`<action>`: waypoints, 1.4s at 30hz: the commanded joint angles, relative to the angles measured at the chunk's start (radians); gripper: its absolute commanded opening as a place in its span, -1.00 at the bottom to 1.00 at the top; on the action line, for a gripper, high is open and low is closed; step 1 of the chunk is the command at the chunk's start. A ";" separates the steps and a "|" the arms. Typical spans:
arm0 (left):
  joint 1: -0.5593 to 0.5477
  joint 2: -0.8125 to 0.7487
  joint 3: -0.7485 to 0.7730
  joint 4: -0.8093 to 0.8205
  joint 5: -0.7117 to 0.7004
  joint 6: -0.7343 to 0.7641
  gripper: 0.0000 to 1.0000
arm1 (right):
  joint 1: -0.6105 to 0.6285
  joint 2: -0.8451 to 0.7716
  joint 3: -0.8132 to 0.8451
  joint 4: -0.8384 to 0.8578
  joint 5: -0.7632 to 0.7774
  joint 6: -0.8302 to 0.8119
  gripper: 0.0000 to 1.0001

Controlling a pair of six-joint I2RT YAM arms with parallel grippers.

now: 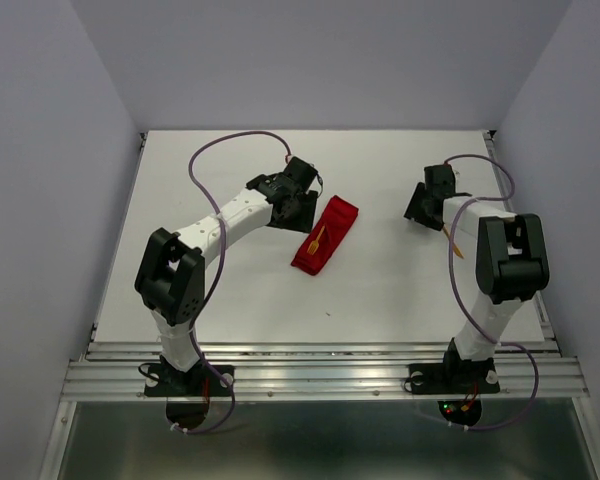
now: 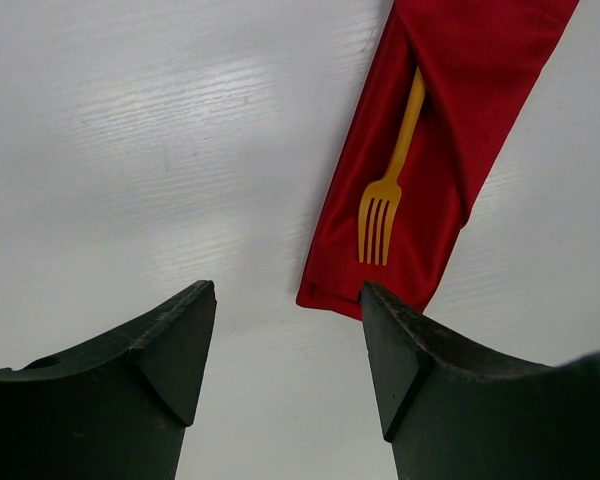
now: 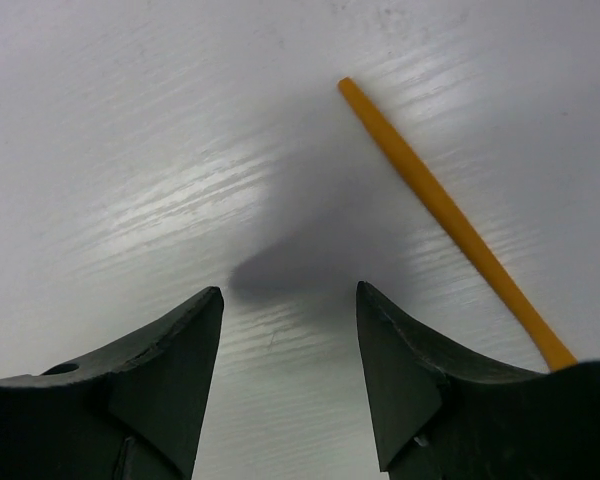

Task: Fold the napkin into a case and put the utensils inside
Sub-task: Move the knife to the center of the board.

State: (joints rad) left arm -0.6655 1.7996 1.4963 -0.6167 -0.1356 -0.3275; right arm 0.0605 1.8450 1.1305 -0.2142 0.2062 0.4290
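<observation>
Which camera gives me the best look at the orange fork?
Left wrist: the fork lies large, tines clear, handle tucked into the red case. Top external shows only a small orange sliver. Right wrist misses it.

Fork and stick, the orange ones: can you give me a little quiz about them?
1. True or false: the fork lies apart from the red case, not touching it.
2. The stick lies closest to: A) the fork, B) the right tool, C) the red case.
3. What is the right tool holding?

Key: 1 false, the fork lies on the case with its handle under a fold. 2 B. 3 nothing; it is open, and the stick lies on the table beside it.
</observation>
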 commanded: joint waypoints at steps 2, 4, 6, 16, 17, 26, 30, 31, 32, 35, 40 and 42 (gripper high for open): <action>0.001 -0.022 0.004 0.005 -0.016 -0.008 0.40 | -0.004 -0.099 0.011 -0.021 0.008 -0.076 0.26; 0.001 -0.020 0.008 0.005 -0.013 -0.005 0.40 | -0.004 -0.102 0.014 -0.022 0.062 -0.107 0.32; 0.000 -0.022 0.005 0.005 -0.013 -0.007 0.40 | -0.027 -0.086 0.023 -0.021 0.109 -0.150 0.47; 0.000 -0.045 -0.021 0.014 -0.010 -0.005 0.38 | -0.119 0.058 0.069 -0.043 -0.062 -0.230 0.70; 0.000 -0.045 -0.022 0.015 -0.007 -0.005 0.38 | -0.134 0.069 0.072 -0.056 -0.080 -0.230 0.66; 0.000 -0.046 -0.004 0.003 -0.018 -0.008 0.38 | -0.134 0.060 0.035 -0.132 -0.143 -0.181 -0.53; 0.000 -0.049 0.024 0.008 -0.006 -0.008 0.38 | -0.134 0.014 -0.023 -0.143 -0.180 -0.110 -0.74; 0.001 -0.046 0.034 0.006 -0.002 -0.010 0.38 | -0.125 -0.007 -0.037 -0.146 -0.189 -0.086 -0.74; 0.001 -0.045 0.039 0.006 0.001 -0.010 0.38 | -0.125 -0.016 -0.052 -0.146 -0.197 -0.058 -0.75; 0.001 -0.042 0.044 0.009 0.014 -0.008 0.38 | -0.076 -0.053 -0.126 -0.131 -0.242 0.062 -0.92; -0.005 -0.025 0.042 0.009 0.024 -0.001 0.38 | 0.111 -0.115 -0.218 -0.076 -0.177 0.203 -0.90; -0.011 -0.019 0.048 0.002 0.010 -0.005 0.38 | 0.163 -0.119 -0.224 -0.056 -0.160 0.275 -0.89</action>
State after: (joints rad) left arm -0.6662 1.7992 1.4994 -0.6098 -0.1131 -0.3309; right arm 0.1074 1.7184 0.9600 -0.2222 0.0494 0.5507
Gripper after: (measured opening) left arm 0.691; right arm 0.150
